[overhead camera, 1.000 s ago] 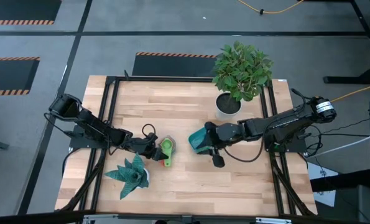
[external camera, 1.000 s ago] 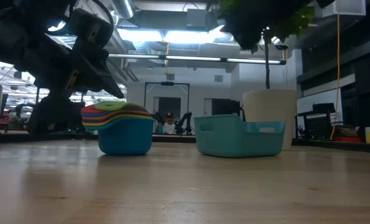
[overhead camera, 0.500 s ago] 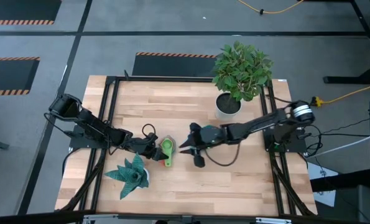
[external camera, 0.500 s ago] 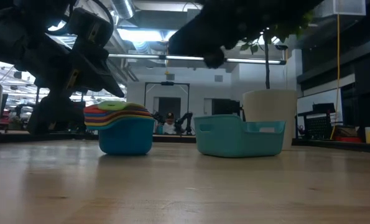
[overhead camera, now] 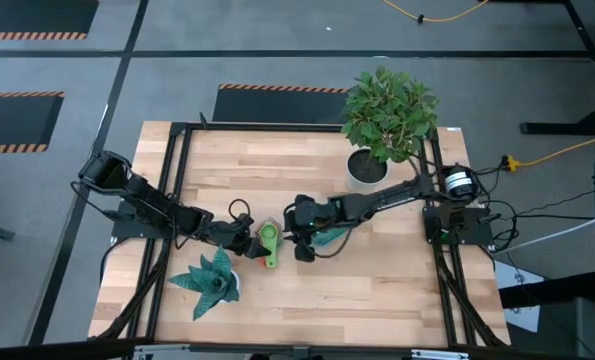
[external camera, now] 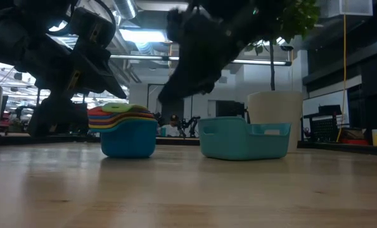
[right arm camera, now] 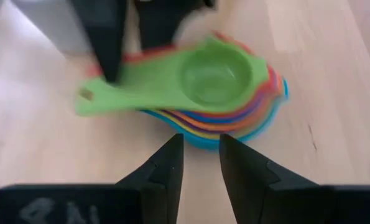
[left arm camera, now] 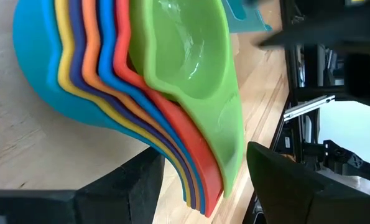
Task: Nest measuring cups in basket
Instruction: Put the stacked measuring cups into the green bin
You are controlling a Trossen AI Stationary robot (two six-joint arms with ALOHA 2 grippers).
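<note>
The measuring cups (overhead camera: 268,240) sit nested in one stack with the green one on top. The light blue bottom cup (external camera: 128,140) rests on the table. The teal basket (overhead camera: 327,236) stands just right of the stack, also seen in the low view as the basket (external camera: 242,139). My left gripper (overhead camera: 251,240) is open. Its fingers stand on either side of the stacked handles (left arm camera: 217,177). My right gripper (overhead camera: 299,243) hovers above the gap between stack and basket, narrowly open and pointing at the cups (right arm camera: 216,81). My left gripper (left arm camera: 206,158) comes slanting down from the table's left, with one finger on each side of the stacked handles. I cannot tell whether the fingers touch them. The stack stands on the table.
A white pot with a leafy green plant (overhead camera: 367,168) stands behind the basket toward the far right. A teal spiky plant in a white pot (overhead camera: 209,278) is near the left arm at the near edge. Bare wood lies along the near side (overhead camera: 357,300).
My right arm has stretched toward the table's left, passing from the basket's right side over it to the cup stack, and has come lower. The left arm, the cups and the basket have stayed put.
</note>
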